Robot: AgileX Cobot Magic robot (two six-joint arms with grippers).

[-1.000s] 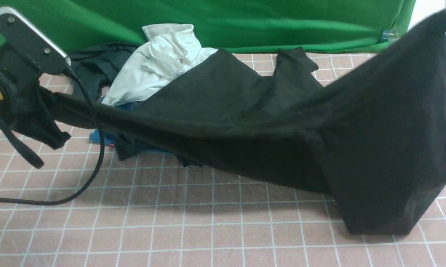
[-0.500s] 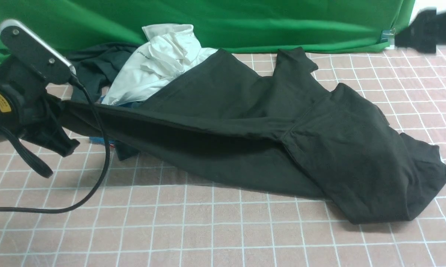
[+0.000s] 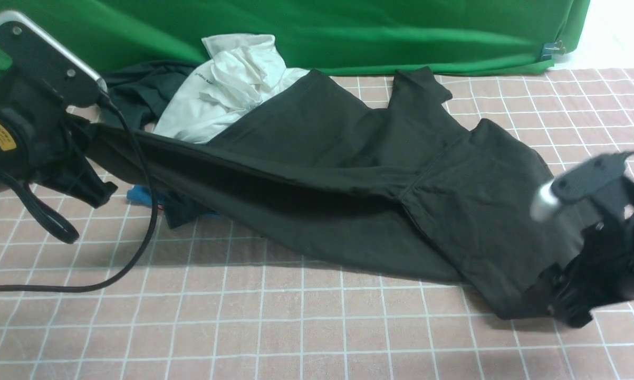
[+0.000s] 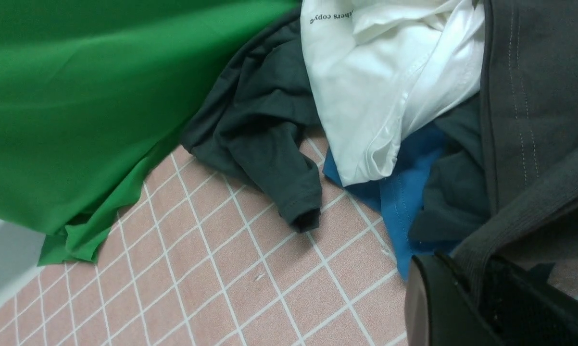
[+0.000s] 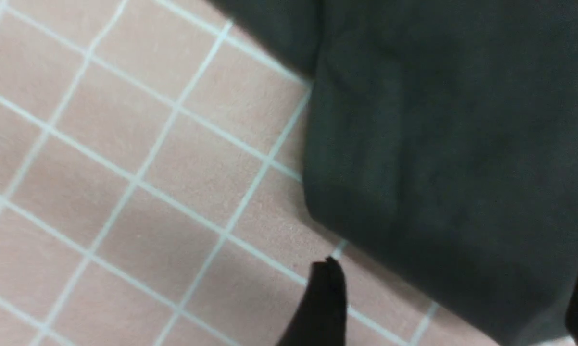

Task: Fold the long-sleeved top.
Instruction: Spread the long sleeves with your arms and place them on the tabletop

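Note:
The long-sleeved top (image 3: 348,158), a large black garment, lies stretched across the checked table from left to right. My left gripper (image 3: 93,179) is shut on its ribbed hem and holds that end well above the table. In the left wrist view the ribbed edge (image 4: 505,221) runs in between the jaws of the left gripper (image 4: 476,276). My right gripper (image 3: 559,301) stands open low at the top's near right corner. In the right wrist view its fingertips (image 5: 327,293) straddle the corner of the top (image 5: 462,144), with nothing clamped by the right gripper (image 5: 455,302).
A crumpled white shirt (image 3: 232,89), a dark grey-green tee (image 3: 132,95) and a blue cloth (image 3: 140,195) are piled at the back left, partly under the top. A green backdrop (image 3: 348,31) closes the far side. A black cable (image 3: 137,237) hangs from the left arm.
My right gripper opened and let go of the top's right end, which fell flat onto the table. The right arm came down from the upper right to that corner. The left grip is unchanged.

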